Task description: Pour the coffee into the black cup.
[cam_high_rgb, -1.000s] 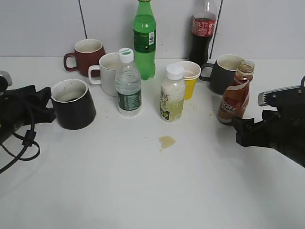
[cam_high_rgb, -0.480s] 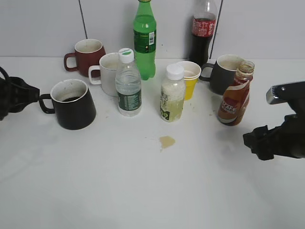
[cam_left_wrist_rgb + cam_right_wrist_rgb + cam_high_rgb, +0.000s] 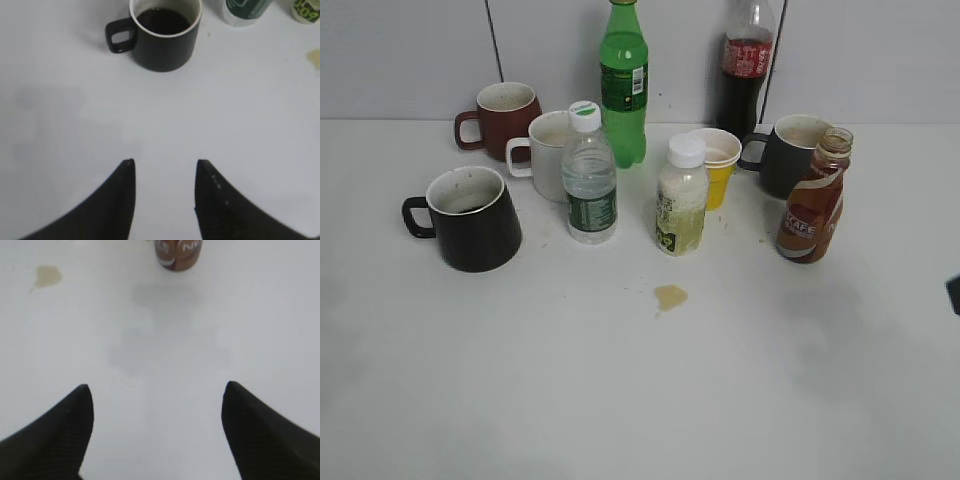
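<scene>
I am looking down past my left gripper [image 3: 164, 172]: its jaws are standing apart with nothing between them, hanging over bare table [image 3: 240, 125], and the black cup [image 3: 165, 35] is sitting well ahead of the tips, upright, handle pointing to the left of that view, dark liquid already showing inside the white wall. My right gripper [image 3: 157, 400] is spread wide and empty too, over bare table, with the coffee [image 3: 178, 254] bottle standing well beyond it at the top edge of the wrist view. From the exterior camera the coffee bottle [image 3: 813, 200] is standing upright and uncapped at the right of the cluster, just in front of the dark grey mug [image 3: 790, 152], while the black cup [image 3: 470, 218] is sitting alone at the far left, well apart from it; neither arm is properly showing there, only a dark sliver at the right edge. A water bottle [image 3: 588, 175], a pale drink bottle [image 3: 681, 198] and a small brownish spill [image 3: 670, 296] are lying between the two. I am judging the pour done: liquid in the cup, bottle set down on its own side within the right arm's reach, both claws clear.
</scene>
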